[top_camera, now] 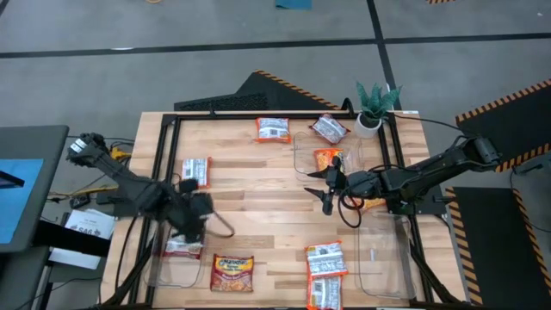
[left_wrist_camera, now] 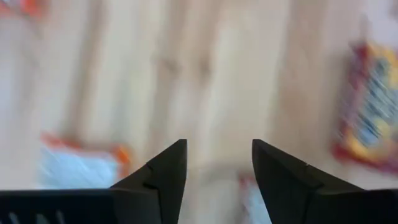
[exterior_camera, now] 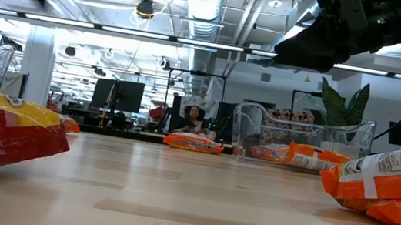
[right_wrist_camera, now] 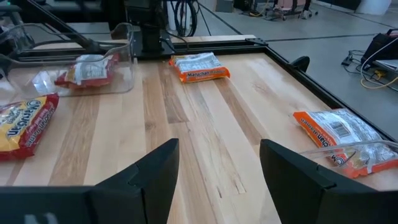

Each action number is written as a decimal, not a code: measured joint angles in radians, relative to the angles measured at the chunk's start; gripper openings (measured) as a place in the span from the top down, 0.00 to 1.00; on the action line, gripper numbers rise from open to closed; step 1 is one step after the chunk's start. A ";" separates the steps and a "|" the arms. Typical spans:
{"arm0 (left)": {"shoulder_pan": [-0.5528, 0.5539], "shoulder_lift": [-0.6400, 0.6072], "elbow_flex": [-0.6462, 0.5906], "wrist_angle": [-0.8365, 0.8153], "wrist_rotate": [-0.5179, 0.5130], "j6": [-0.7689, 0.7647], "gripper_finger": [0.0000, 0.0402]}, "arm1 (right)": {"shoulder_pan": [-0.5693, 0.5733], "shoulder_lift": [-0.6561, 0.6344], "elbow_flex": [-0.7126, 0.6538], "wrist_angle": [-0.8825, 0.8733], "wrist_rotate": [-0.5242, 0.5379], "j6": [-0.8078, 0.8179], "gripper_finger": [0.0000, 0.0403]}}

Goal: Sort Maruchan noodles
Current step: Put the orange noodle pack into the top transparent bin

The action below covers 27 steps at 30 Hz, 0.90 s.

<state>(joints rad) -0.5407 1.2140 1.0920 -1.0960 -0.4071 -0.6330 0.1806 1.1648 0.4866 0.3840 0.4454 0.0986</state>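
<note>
- Left tool point(top_camera: 200, 209) over the table point(top_camera: 258, 198) at its left-front part, fingers apart, nothing between them; motion-blurred.
- Right tool point(top_camera: 325, 188) over table centre-right, fingers apart, empty, just beside the rear bin point(top_camera: 301, 151).
- Packets spread across the table: orange one point(top_camera: 274, 129) at rear centre, silver one point(top_camera: 329, 128) at rear right near the plant point(top_camera: 375, 105).
- Orange packet point(top_camera: 327, 159) inside the rear bin.
- Packet point(top_camera: 196, 171) at left, flat on the wood.
- Red-yellow packet point(top_camera: 232, 272) at front centre-left.
- Two orange packets point(top_camera: 325, 271) at front right, touching or overlapping.
- One packet point(top_camera: 181, 248) in the left-front bin point(top_camera: 164, 274), partly under the left arm.
- Front-right bin point(top_camera: 383, 258) by the table's right edge.
</note>
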 joint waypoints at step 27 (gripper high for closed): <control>0.918 -0.100 -0.425 0.257 0.123 0.175 0.57 | -0.026 0.000 0.000 -0.033 -0.001 0.033 0.38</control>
<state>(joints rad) 0.3775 1.1139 0.6670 -0.8389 -0.2845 -0.4584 0.1543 1.1650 0.4863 0.3511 0.4439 0.1314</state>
